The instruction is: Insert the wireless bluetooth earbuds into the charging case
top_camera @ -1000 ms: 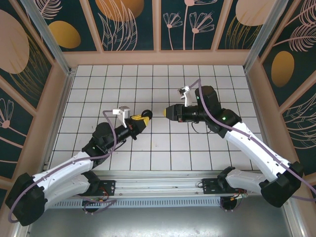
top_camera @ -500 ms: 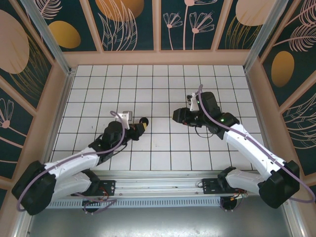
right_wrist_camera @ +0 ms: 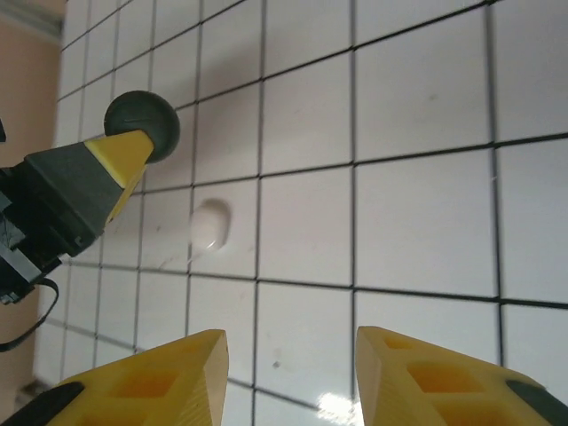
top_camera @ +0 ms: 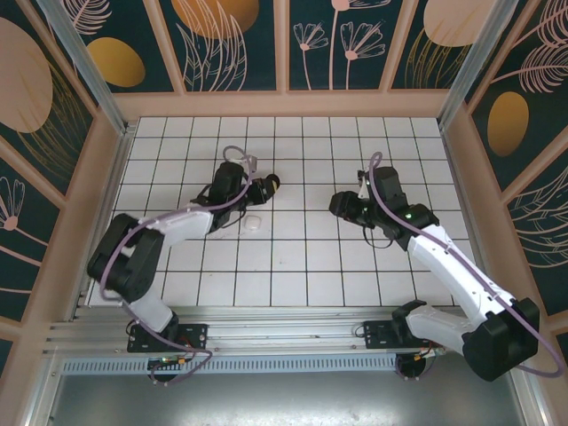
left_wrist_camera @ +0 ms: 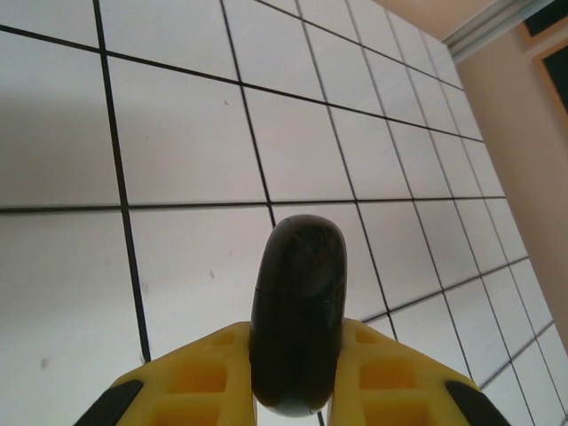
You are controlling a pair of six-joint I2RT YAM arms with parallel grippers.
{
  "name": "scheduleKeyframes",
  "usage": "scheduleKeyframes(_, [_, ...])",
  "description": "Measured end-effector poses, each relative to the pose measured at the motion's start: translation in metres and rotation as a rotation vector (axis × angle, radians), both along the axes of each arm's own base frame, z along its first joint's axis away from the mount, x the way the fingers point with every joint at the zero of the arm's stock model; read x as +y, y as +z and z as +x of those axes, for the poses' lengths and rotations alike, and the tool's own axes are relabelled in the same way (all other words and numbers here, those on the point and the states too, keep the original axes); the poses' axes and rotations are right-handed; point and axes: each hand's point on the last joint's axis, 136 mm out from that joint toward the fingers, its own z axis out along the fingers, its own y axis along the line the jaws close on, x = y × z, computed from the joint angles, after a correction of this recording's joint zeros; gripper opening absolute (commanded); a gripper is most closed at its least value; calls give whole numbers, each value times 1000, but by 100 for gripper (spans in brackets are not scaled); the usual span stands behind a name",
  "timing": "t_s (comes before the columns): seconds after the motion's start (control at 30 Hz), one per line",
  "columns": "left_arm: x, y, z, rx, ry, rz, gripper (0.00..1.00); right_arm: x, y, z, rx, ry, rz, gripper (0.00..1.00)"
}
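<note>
The charging case is a black rounded disc clamped between the two yellow fingers of the left claw; in the left wrist view it stands edge-on, its domed end poking out past the fingertips over the white tiles; from above, the same case shows as a dark round spot at the tip of the left claw, in the left-centre of the tabletop, toward the far side; whether it touches the tiles or hangs just above them I cannot tell. A small white piece, seemingly about as wide as the case though too small to be sure of its shape, lies flat on the tabletop near the left claw, on the side toward the arm bases, apart from the case and from both claws. The right claw sits right of centre, well apart from the left one and pointing toward it; in its own wrist view the right claw has its yellow fingers spread with nothing between them; beyond them the small white piece rests inside one tile, and farther off the case sits in the left claw's tip.
</note>
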Motion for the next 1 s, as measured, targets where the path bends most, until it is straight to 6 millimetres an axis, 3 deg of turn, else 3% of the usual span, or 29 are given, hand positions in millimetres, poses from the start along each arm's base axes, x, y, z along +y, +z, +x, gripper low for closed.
scheduleKeyframes(0.13, [11, -24, 36, 66, 21, 2, 2, -15, -8, 11, -6, -47, -56, 44])
scheduleKeyframes(0.27, [24, -47, 58, 119, 39, 20, 5, -25, -18, 18, 3, -69, -108, 45])
scheduleKeyframes(0.53, [34, -83, 73, 207, 39, 85, 17, -64, -24, 33, -6, -208, -186, 54])
scheduleKeyframes(0.7, [38, -79, 80, 194, 34, 144, 36, -86, -23, 32, -32, -282, -235, 61])
scheduleKeyframes(1.0, [54, -65, 94, 143, 46, 299, 51, -133, -2, 29, -151, -440, -299, 94])
